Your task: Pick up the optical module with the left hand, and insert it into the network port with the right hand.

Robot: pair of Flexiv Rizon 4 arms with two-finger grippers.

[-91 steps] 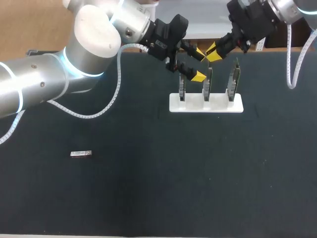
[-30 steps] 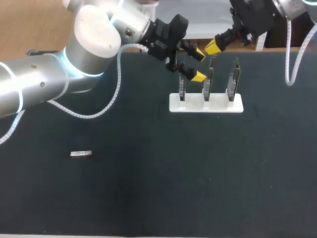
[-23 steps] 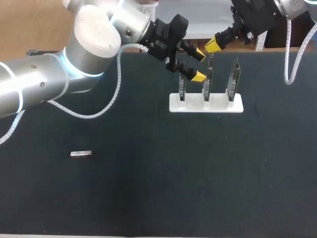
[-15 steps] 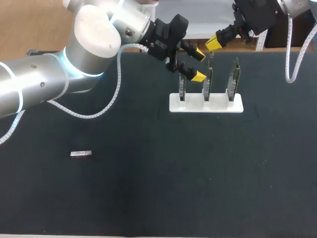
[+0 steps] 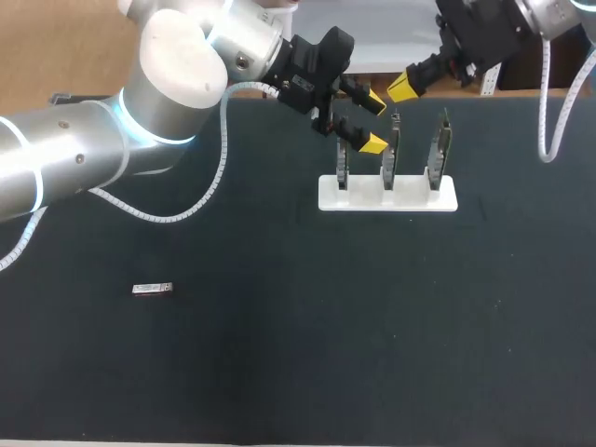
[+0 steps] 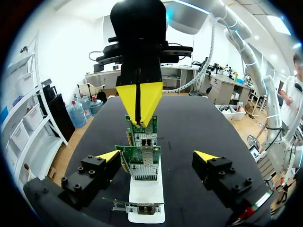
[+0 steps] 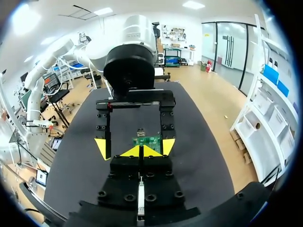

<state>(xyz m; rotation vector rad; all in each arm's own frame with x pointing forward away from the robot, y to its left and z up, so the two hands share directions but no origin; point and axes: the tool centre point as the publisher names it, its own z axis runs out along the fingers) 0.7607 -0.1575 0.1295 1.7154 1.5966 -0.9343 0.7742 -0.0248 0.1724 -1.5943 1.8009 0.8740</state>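
From overhead, the module (image 5: 153, 290) lies alone on the tabletop (image 5: 279, 354), well apart from both claws, not yet picked up. Along my left wrist, the left claw (image 6: 158, 156) gapes either side of the rack (image 6: 147, 198), which holds cards (image 6: 127, 152) upright, ports (image 6: 143, 170) reachable. Along my right wrist, the right claw (image 7: 140, 151) is pinched together, empty, I judge.
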